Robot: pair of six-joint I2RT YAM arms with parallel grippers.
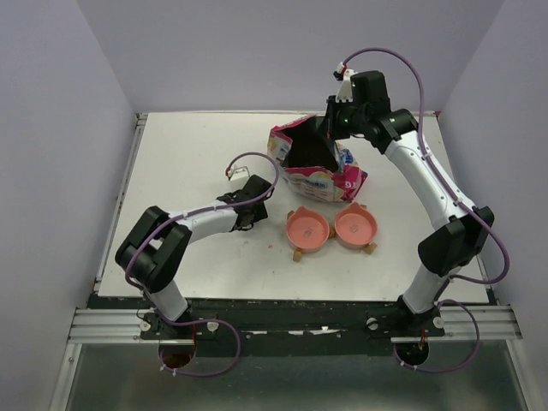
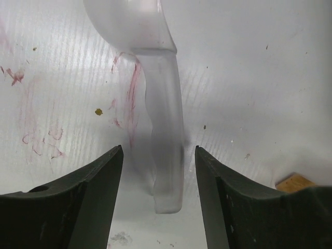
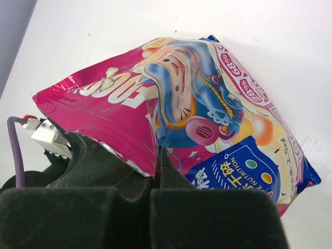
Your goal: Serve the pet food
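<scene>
- Nothing looks served yet: the twin pink bowls, just in front of the bag, appear empty.
- The right gripper pinches the bag's open rim.
- The left gripper, spread, straddles the handle of a clear scoop lying on the worktop left of the bag, without clasping it.
- Left to do, I judge: grasp, scoop, fill.
- The pet food is out of sight, presumably inside the bag; its look cannot be told.

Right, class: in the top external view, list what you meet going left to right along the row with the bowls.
left gripper → left pink bowl → right pink bowl → right arm's elbow. The bag is left out: it spans both bowls.
</scene>
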